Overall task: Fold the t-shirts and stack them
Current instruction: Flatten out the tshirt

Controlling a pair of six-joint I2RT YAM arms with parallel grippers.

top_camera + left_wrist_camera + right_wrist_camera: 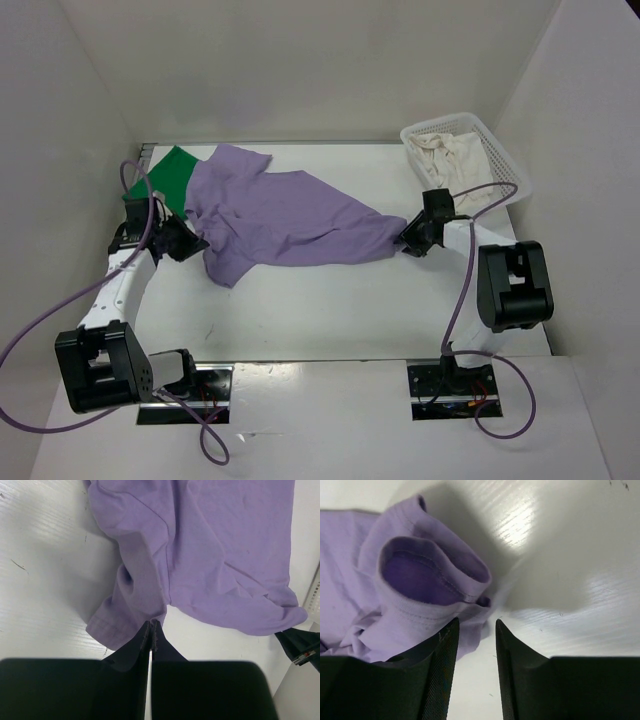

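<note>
The lavender-purple t-shirt (280, 215) lies crumpled across the middle of the table. It partly covers the bright green t-shirt (168, 175) at the back left. The cream t-shirt (455, 155) sits bunched inside the basket. My left gripper (190, 243) is at the purple shirt's left edge. In the left wrist view its jaws (151, 623) are shut, pinching the hem of the purple t-shirt (215, 545). My right gripper (408, 240) is at the shirt's right tip. It stands open (476, 621), and the rolled purple sleeve (420, 580) lies just ahead of its left finger.
A white plastic mesh basket (508, 155) stands at the back right corner, close behind the right arm. White walls enclose the table on the left, back and right. Purple cables loop from both arms near the table's front edge.
</note>
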